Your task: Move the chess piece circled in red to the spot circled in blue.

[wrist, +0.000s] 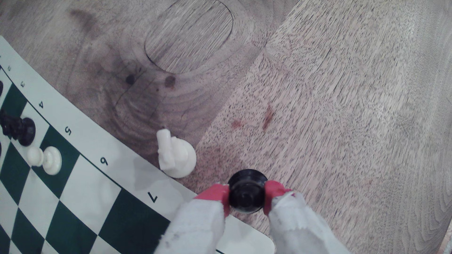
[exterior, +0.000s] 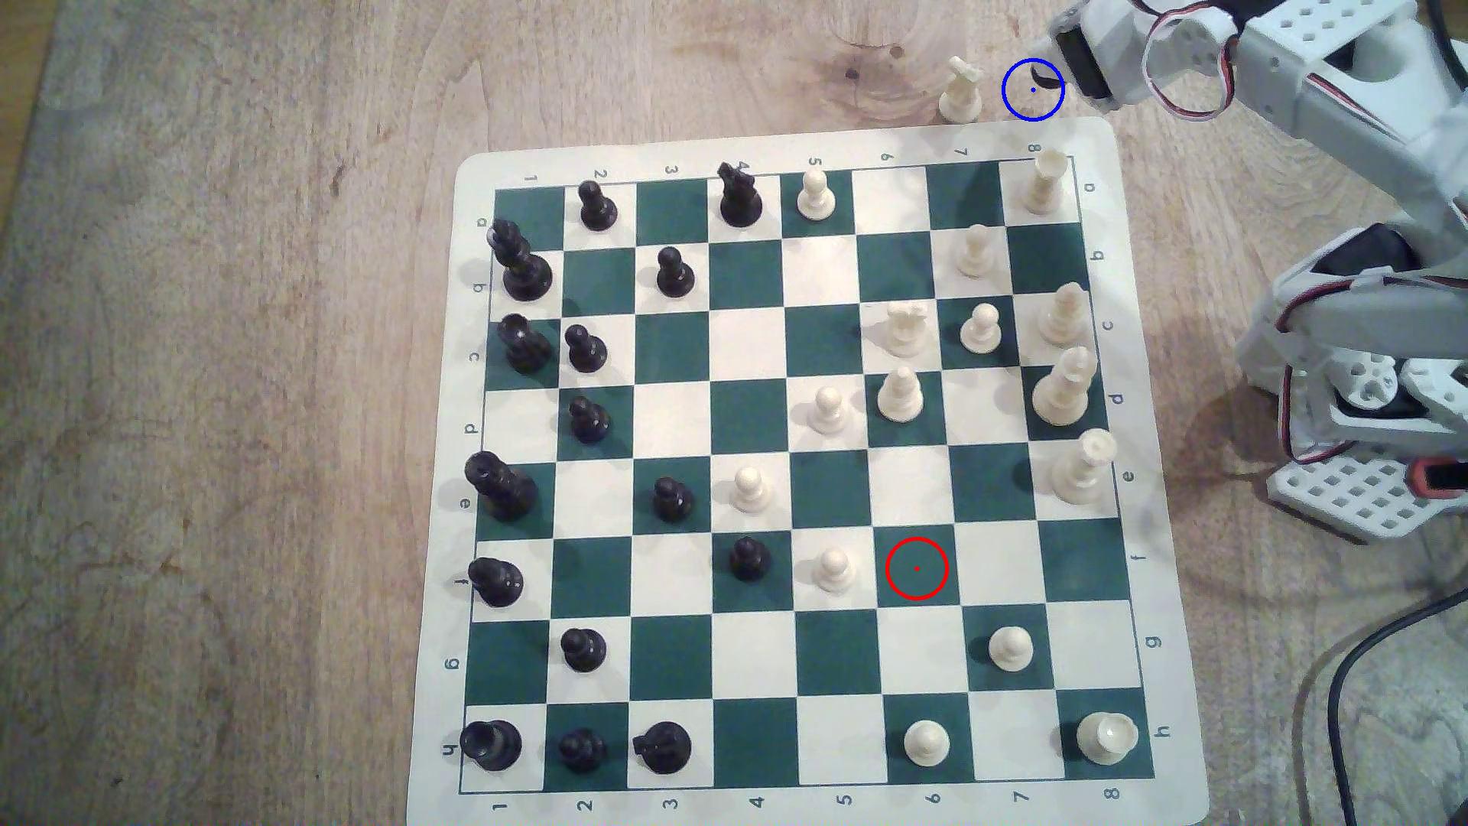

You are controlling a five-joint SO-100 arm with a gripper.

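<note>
The chess piece (wrist: 247,191), glossy black with a wide round base, sits between the red-tipped fingers (wrist: 215,194) of my gripper (wrist: 246,195), which is shut on it. It is over bare wood just past the board's corner by the 8. In the exterior view only a sliver of the chess piece (exterior: 1045,78) shows under my gripper (exterior: 1060,75), inside the blue ring that marks the spot (exterior: 1026,99). Whether the base touches the wood I cannot tell. The red ring (exterior: 917,568) encloses a bare green square.
A white knight (exterior: 961,91) (wrist: 175,155) stands on the wood close beside the spot. The chess mat (exterior: 1104,135) with many black and white pieces lies just below in the exterior view. The arm's base (exterior: 1366,445) and a black cable (exterior: 1350,675) are at that view's right.
</note>
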